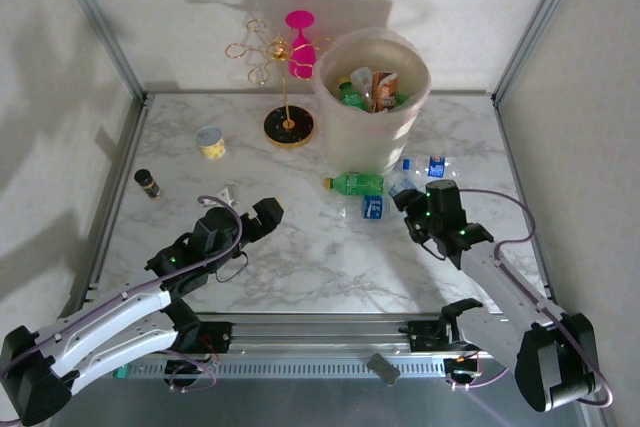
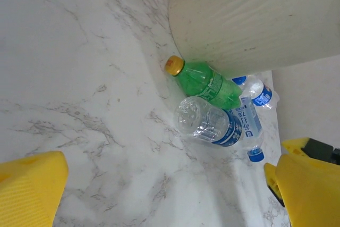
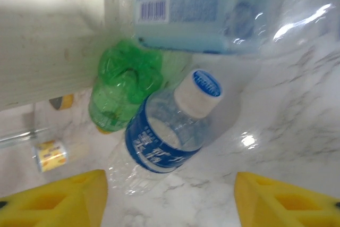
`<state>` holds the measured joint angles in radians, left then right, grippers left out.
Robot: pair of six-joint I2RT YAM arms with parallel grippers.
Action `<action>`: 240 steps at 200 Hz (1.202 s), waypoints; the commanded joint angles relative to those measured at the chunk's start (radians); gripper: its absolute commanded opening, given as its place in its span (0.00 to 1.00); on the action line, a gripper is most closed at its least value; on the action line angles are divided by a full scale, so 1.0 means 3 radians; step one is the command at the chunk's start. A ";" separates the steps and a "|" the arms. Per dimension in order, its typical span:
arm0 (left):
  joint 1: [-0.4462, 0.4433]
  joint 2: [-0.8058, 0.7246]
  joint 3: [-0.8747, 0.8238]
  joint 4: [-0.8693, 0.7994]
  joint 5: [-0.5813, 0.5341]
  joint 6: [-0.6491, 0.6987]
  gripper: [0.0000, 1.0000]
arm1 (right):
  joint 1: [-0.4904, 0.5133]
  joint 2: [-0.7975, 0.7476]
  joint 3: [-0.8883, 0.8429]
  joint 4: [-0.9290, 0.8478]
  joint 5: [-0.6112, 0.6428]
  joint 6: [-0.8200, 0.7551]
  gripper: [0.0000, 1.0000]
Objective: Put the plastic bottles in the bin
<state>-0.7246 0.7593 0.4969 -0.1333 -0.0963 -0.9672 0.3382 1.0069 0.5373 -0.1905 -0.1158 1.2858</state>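
Partway done. Bin [image 1: 340,122] stands at far centre-right of the bench [image 1: 300,267], already holding several bottles: green ones, a clear one and one with an orange-brown label poke up above the rim.

Left to do: a cluster on the bench at the foot of the bin, on its near-right side. Green bottle [image 1: 357,184] with a yellow cap lies on its side, touching or just beside the bin wall. Clear bottle with blue label [image 1: 372,207] is just in front of it. At least one more clear bottle [image 1: 430,166] sits to the right, by the bin. Exact count is hard to tell, probably three or four.

Right end effector [image 3: 170,180] is low over this cluster, fingers apart, nothing clamped; the white-capped blue-label bottle lies just ahead of the gap. Looks like a pick is being lined up. Left end effector [image 1: 258,217] is wide apart, empty, mid-bench, well away from the bottles.

Non-task clutter: yellow-band cup [image 1: 210,142], dark vial [image 1: 147,183], gold wire stand [image 1: 287,97] with a pink glass [image 1: 300,47].

Bench is white marble-look, grey veins, glossy. Plain white walls, aluminium frame posts at the corners.
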 commanded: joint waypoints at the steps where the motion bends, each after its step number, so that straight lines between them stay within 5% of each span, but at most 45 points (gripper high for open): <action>1: 0.0027 -0.0105 -0.0065 0.0097 -0.0009 -0.0041 1.00 | 0.0089 0.0184 -0.0048 0.0645 -0.0260 0.0348 0.74; 11: 0.0027 -0.0129 -0.0076 0.0098 -0.0024 -0.0031 1.00 | 0.0128 0.0308 -0.0023 0.0697 -0.0251 0.0377 0.85; 33: 0.0027 -0.0150 -0.0057 0.0103 -0.0029 0.0002 1.00 | 0.0157 0.0603 0.0015 0.0873 -0.0320 0.0433 0.88; 187: 0.0027 -0.0180 0.0042 -0.0051 -0.0107 0.0134 1.00 | 0.0341 0.1729 -0.0106 0.1840 -0.0285 0.0822 0.76; 240: 0.0027 -0.0235 0.0077 -0.0122 -0.0120 0.0154 1.00 | 0.0338 0.1749 -0.0184 0.1978 -0.0283 0.0858 0.59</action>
<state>-0.7246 0.7067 0.4881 -0.1394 -0.1051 -0.9417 0.4358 1.5234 0.5117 0.4095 -0.2146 1.5410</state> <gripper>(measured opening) 0.995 0.622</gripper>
